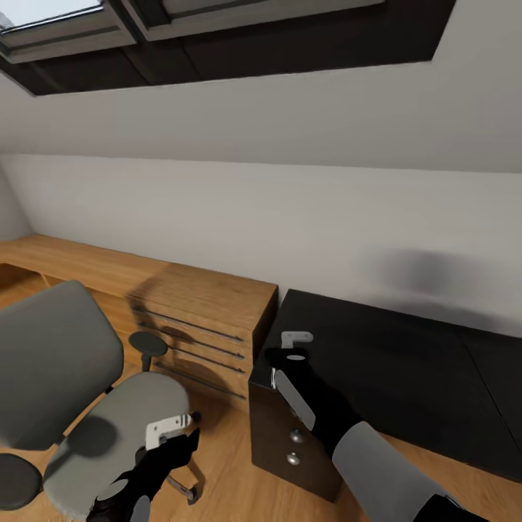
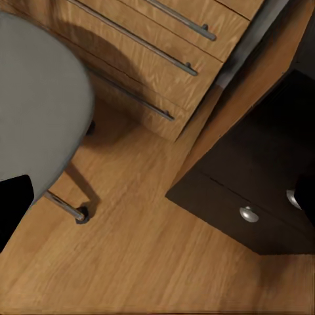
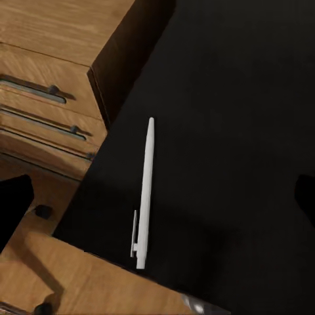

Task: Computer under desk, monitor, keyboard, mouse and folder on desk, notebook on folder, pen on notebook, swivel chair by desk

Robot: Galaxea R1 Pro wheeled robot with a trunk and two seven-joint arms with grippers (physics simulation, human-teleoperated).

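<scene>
Grey swivel chair (image 1: 109, 406), seat bare, on the wooden floor (image 2: 151, 262) at near left. Left gripper (image 1: 174, 428) hangs over the seat's edge; cannot tell if its jaws are parted. Right gripper (image 1: 293, 348) hovers above the near corner of the black cabinet (image 1: 391, 362); jaw state likewise unclear. White pen (image 3: 144, 193) lies flat on that black top, near its edge. Wooden drawer unit (image 1: 196, 326) stands beside the cabinet, against the white wall (image 1: 290, 210).
</scene>
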